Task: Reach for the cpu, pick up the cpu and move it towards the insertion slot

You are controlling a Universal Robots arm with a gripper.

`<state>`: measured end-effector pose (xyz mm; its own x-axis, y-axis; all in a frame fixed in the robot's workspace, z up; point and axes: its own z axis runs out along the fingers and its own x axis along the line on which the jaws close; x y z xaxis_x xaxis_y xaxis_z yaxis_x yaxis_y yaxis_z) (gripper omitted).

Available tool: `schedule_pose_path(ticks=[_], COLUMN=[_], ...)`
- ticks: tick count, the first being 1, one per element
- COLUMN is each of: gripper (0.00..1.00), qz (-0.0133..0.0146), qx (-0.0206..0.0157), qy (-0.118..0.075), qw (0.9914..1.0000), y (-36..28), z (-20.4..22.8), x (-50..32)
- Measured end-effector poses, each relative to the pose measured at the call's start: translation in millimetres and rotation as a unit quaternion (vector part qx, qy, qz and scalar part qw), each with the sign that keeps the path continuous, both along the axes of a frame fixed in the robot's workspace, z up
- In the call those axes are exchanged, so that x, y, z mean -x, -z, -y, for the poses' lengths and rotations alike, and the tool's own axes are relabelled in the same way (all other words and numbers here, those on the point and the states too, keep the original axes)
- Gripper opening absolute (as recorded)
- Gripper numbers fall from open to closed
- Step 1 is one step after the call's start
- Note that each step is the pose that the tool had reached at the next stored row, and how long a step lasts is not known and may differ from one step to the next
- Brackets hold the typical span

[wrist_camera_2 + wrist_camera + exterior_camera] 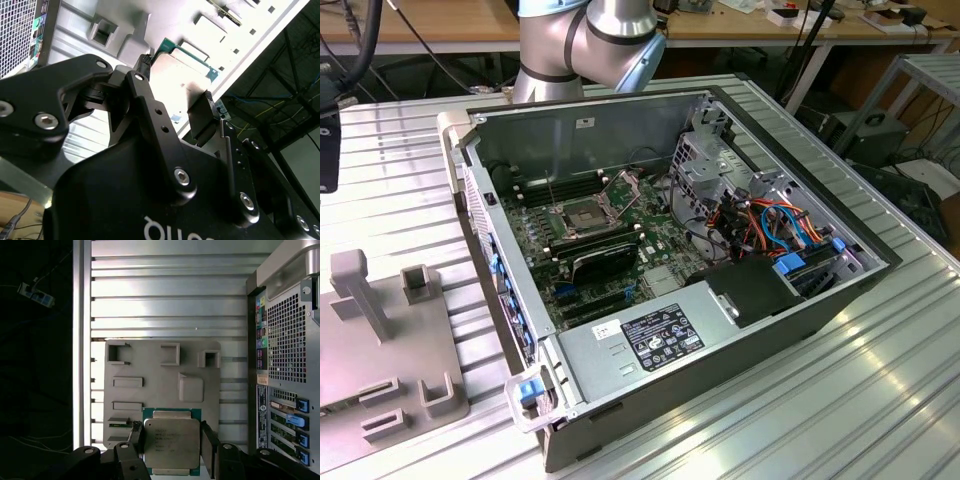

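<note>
Now gripper (172, 442) fingers flanking the cpu (171, 442) (above grey fixture plate (160, 375)).

matt metal cpu (171, 441), ribbed metal table (165, 300).

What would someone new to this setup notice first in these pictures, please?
Probably the open computer case on the ribbed metal table in the exterior view, with the square processor socket bare on its green board. Next, in both wrist views, the claw flanks the silver-faced cpu, a black finger at either side, above the grey holder plate.
</note>
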<state>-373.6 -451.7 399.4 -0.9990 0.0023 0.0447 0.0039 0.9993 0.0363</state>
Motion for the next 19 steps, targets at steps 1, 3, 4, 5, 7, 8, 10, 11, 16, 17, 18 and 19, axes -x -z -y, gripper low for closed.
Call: schedule_pose_path(ticks=[1,3,4,5,7,8,10,11,16,17,18,19], gripper=[0.55,0.55,0.55,0.55,0.55,0.55,0.55,0.55,0.55,0.55,0.55,0.55], qz=[0.0000,0.0000,0.0000,0.0000,0.0000,0.0000,0.0000,0.0000,0.0000,0.0000,0.0000,0.0000], qx=[0.0000,0.0000,0.0000,0.0000,0.0000,0.0000,0.0000,0.0000,0.0000,0.0000,0.0000,0.0000], qy=[0.000,0.000,0.000,0.000,0.000,0.000,0.000,0.000,0.000,0.000,0.000,0.000], qw=[1.00000,1.00000,1.00000,1.00000,1.00000,1.00000,1.00000,1.00000,1.00000,1.00000,1.00000,1.00000], y=[0.0,0.0,0.0,0.0,0.0,0.0,0.0,0.0,0.0,0.0,0.0,0.0], z=[0.0,0.0,0.0,0.0,0.0,0.0,0.0,0.0,0.0,0.0,0.0,0.0], x=[-0.4,-0.9,-1.2,-1.4,-2.8,-3.5,-4.4,-4.7,-6.6,-7.1,-7.4,-7.9])
